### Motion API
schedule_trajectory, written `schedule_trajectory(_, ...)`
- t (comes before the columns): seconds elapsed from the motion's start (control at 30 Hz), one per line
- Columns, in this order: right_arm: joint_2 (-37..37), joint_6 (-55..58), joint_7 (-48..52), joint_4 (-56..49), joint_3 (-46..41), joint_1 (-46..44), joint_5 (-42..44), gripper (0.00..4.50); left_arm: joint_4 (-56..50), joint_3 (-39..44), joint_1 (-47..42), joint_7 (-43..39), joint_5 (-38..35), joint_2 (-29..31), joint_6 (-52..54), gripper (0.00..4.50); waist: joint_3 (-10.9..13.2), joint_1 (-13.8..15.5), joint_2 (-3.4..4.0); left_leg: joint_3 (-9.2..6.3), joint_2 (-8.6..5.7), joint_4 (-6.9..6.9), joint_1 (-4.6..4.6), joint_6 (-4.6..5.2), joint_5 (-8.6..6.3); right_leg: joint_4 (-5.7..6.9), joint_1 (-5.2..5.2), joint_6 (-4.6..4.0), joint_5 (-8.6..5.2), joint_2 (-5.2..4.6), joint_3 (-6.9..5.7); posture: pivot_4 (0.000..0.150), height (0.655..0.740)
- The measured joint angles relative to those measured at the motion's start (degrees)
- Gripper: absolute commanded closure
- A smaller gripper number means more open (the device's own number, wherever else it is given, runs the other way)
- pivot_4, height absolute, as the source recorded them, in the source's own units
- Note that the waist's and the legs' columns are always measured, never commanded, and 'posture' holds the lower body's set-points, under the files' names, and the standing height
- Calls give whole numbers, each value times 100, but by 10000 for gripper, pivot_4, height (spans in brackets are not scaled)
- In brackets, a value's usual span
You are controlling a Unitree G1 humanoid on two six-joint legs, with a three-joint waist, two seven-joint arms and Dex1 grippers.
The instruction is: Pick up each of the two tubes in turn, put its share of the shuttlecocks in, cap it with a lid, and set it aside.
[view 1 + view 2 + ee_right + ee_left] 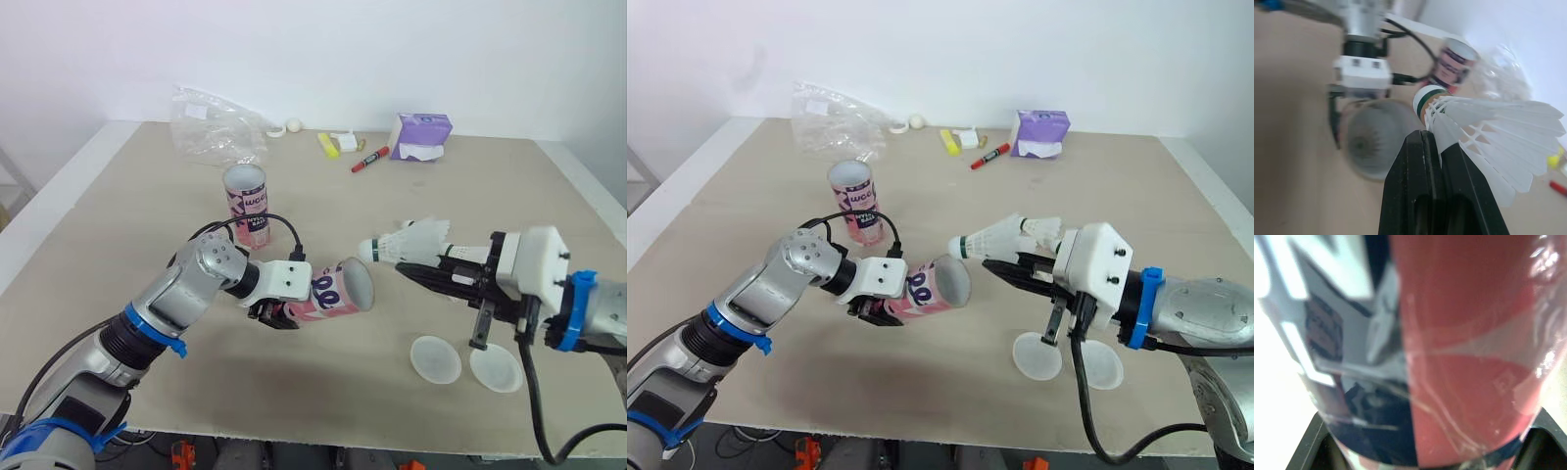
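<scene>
My left gripper (pixel 279 311) is shut on a pink tube (pixel 336 290) held on its side above the table, its open mouth facing right. My right gripper (pixel 416 271) is shut on a white shuttlecock (pixel 409 241), cork end pointing at the tube's mouth and a short gap from it. In the right wrist view the shuttlecock (pixel 1484 131) sits just before the tube's opening (pixel 1374 142). A second pink tube (pixel 246 203) stands upright behind, mouth open. Two clear round lids (pixel 435 358) (pixel 496 368) lie flat on the table under the right arm.
A crumpled clear plastic bag (pixel 214 127) lies at the back left. Along the far edge are a purple tissue pack (pixel 422 135), a red marker (pixel 369 159), a yellow item (pixel 327 145) and small white bits. The table's front edge (pixel 323 431) runs near the lids.
</scene>
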Motion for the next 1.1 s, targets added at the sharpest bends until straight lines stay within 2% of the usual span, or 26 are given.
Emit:
schedule_trajectory(0.43, -111, -1088, 349, 147, 837, 374, -1118, 44444, -20, -22, -15, -13, 0, 4, -4, 16324, 0, 3, -3, -1, -6, -1, -2, 0, 0, 0, -2, -1, -2, -10, -10, 1500, 7400)
schedule_trajectory(0.53, -104, -1081, 341, 142, 1048, 235, -1117, 35780, -25, -23, -13, -15, 1, 12, -1, 16324, 0, 1, -3, -1, -5, -1, -2, 0, 0, 0, -2, -2, -2, -11, -10, 1500, 7400)
schedule_trajectory(0.63, 47, -825, 140, -25, 1174, -134, -841, 20564, -25, -30, -23, -15, 3, 1, 1, 16324, 0, 8, -3, -8, -5, -1, -3, 0, 0, 1, -2, -3, -2, -12, -17, 1500, 7400)
schedule_trajectory(0.77, 48, -606, 67, -85, 1092, -41, -625, 846, -34, -34, -35, -24, -2, -4, -3, 16324, 2, 13, -10, -14, -10, -2, -7, 2, -1, 0, 0, -5, -8, -21, -27, 1500, 7400)
schedule_trajectory(0.97, 578, 176, -686, 190, 83, 484, 188, 316, -21, -48, -57, -23, -1, -10, -9, 16324, -2, 15, -20, -20, -13, -1, -9, 3, -2, 0, 3, -4, -8, -30, -36, 1500, 7400)
schedule_trajectory(1.1, 1195, 507, -1426, 1228, -482, 1126, 110, 316, -6, -60, -62, -28, -1, -3, -29, 16324, -7, 9, -14, -15, -18, -2, -9, 3, -1, 2, 3, -7, -10, -43, -45, 1500, 7400)
